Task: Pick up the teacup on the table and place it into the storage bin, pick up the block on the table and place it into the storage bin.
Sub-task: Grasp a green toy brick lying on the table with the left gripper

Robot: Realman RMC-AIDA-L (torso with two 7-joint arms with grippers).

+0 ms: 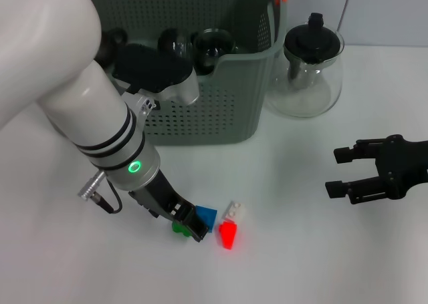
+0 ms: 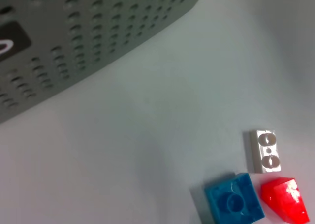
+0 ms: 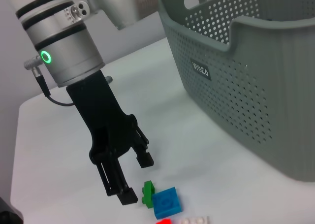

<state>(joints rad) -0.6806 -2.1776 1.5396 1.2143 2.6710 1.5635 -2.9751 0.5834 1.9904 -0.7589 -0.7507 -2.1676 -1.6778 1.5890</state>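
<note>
Several small blocks lie on the white table in front of the storage bin (image 1: pixel 200 110): green (image 1: pixel 179 228), blue (image 1: pixel 206 216), white (image 1: pixel 234 210) and red (image 1: pixel 228 235). My left gripper (image 1: pixel 189 222) is open, low over the table, its fingertips right beside the green block (image 3: pixel 147 193) and the blue block (image 3: pixel 166 203). The left wrist view shows the blue block (image 2: pixel 234 204), the white block (image 2: pixel 266 151) and the red block (image 2: pixel 285 199). A glass teacup (image 1: pixel 214 45) shows inside the bin at its front wall. My right gripper (image 1: pixel 348 174) hangs open at the right.
A glass teapot (image 1: pixel 311 67) with a black lid stands to the right of the bin. The bin's perforated wall (image 2: pixel 74 37) with its black label (image 2: pixel 10 39) lies close behind the blocks. Bare table stretches between the blocks and the right gripper.
</note>
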